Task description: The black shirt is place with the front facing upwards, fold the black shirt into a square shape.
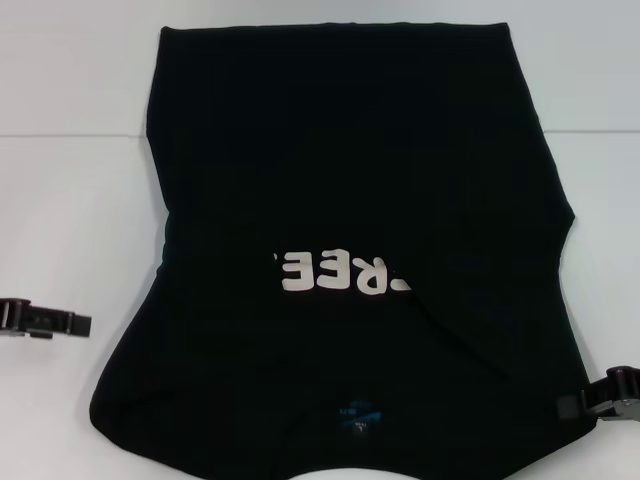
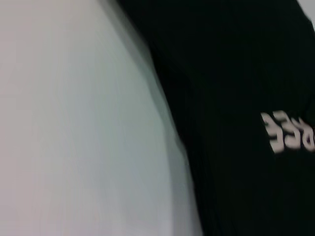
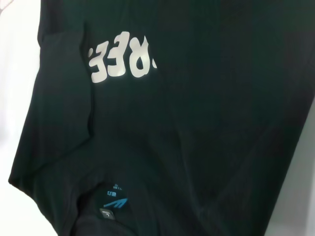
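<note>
On the white table (image 1: 70, 200) before us the black shirt (image 1: 360, 180) lies flat, collar label (image 1: 360, 418) nearest us, both sleeves seemingly already folded inward. Our left end effector (image 1: 88, 324) rests beside the shirt's left edge, our right end effector (image 1: 565, 407) touches its right corner; the right is together, but we cannot tell whether the left is apart or together. Next, we judge, comes folding it lengthwise, both ends gripping corners.

Bright even light; left wrist view blurred.
</note>
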Robot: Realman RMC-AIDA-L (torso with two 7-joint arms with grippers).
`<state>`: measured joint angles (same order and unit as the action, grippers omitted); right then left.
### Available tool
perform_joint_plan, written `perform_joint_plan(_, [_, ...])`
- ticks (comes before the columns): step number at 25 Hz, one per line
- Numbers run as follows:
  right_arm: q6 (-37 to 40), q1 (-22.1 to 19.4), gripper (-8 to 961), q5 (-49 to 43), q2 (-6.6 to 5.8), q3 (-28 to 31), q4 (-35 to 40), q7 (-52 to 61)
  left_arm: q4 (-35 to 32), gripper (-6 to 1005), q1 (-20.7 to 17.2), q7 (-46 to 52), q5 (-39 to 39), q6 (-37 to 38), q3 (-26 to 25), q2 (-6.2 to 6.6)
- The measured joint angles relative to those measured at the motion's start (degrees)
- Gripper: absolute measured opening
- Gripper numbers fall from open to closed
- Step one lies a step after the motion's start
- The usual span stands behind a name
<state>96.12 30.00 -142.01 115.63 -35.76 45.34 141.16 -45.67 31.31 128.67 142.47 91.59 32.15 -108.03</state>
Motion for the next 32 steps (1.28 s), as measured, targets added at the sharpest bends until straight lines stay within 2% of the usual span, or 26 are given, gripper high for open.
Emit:
perform_joint_plan(4, [-0.1, -0.1, 54, 0.0, 0.01, 0.2, 0.0, -0.6, 0.1, 720, 1.8, 1.5, 4.6, 4.0, 0.0, 0.74])
perform_joint_plan(10, [-0.4, -0.5, 54, 0.1, -0.06, 0.3, 0.0, -1.4, 0.5, 719, 2.1, 1.4, 5.8, 9.2, -0.3, 1.19])
perform_joint_plan(15, [-0.6, -0.6, 53, 0.1, -0.06, 0.3, 0.0, -1.9, 2.5, 719, 2.2, 0.6, 5.5, 8.6, -0.3, 0.73])
perform_joint_plan(23, [-0.8, -0.7, 54, 0.0, -0.06, 0.3, 0.0, -2.6, 7.5, 719, 3.7, -0.5, 5.8, 5.9, 0.6, -0.79])
perform_joint_plan(32, [-1.2, -0.6, 54, 0.1, -0.06, 0.3, -1.4, -3.6, 8.6, 718, 3.5, -0.8, 6.2, 4.0, 1.1, -0.87])
